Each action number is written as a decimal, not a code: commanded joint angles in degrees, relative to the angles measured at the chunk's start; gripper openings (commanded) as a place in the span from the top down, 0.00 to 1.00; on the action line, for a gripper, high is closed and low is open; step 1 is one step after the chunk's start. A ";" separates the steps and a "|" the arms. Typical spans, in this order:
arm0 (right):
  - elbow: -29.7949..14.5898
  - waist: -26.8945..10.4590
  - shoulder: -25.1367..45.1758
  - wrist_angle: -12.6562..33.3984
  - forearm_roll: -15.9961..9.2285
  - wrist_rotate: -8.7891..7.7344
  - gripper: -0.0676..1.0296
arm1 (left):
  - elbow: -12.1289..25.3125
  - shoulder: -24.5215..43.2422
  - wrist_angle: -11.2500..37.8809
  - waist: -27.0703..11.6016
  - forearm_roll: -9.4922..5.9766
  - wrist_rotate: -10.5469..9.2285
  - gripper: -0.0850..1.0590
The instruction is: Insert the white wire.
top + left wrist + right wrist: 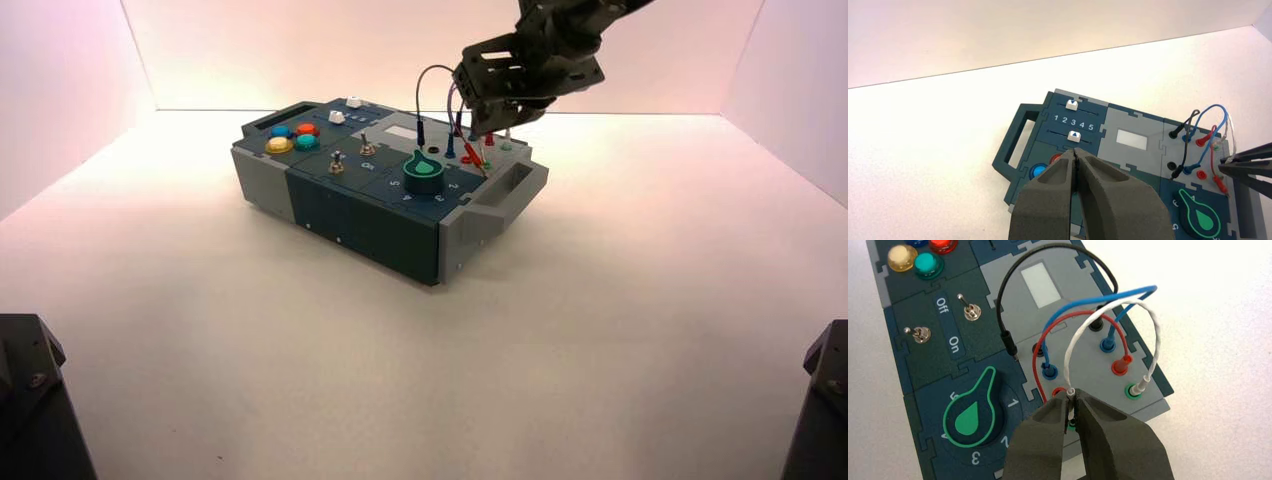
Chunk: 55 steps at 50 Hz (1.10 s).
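Over the socket corner of the grey and dark-blue control box (380, 215), at about two o'clock from its green teardrop knob (970, 415), the right claw (1071, 412) is pinched narrow on one slim pale plug of the thin white arched wire (1153, 335). That plug points down at a green-ringed socket showing just between the fingertips (1048, 412). The wire's other plug (1140, 385) sits in the second green-ringed socket (1133, 391), at about three o'clock from the held one.

To do this step well, I would keep the plug upright over the hole, press straight down without twisting, and avoid snagging the red wire (1038, 347) beside it. Release only once the plug has seated.

The left claw (1075, 165) hovers closed, holding nothing, away from the box.
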<state>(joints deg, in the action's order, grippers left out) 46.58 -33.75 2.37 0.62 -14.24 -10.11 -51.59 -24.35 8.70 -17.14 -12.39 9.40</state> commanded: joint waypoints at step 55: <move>-0.18 0.70 -1.32 -3.78 2.64 0.35 0.96 | 1.41 -0.26 -0.26 1.32 -0.09 0.00 0.95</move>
<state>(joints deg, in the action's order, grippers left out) 46.76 -33.22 2.37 -2.37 -11.60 -10.02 -51.59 -24.26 8.70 -16.70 -12.48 9.40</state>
